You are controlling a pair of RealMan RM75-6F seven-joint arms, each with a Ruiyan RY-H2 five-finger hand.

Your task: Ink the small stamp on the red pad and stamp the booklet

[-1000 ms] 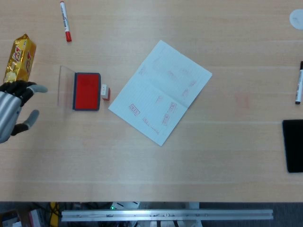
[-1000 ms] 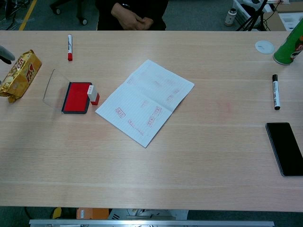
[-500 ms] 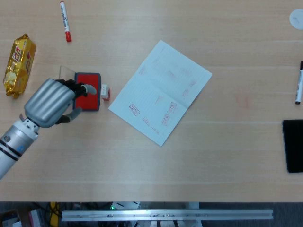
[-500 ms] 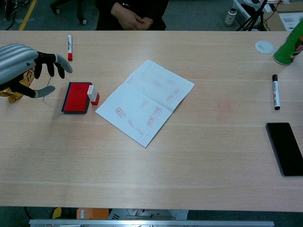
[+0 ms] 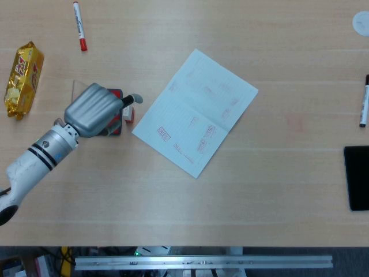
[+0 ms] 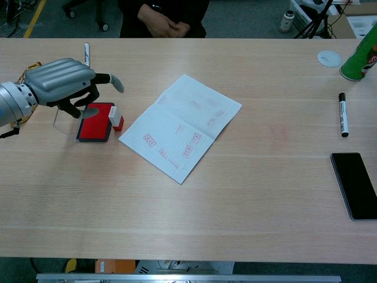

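Chest view bares red pad that left hand hides overhead; fingers spread, empty, above small stamp

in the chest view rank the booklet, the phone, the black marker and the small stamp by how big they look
1. Booklet, clearly largest.
2. Phone, though the frame edge cuts it off.
3. Black marker.
4. Stamp, smallest.

The phone lies nearer the camera, which may inflate it a little.
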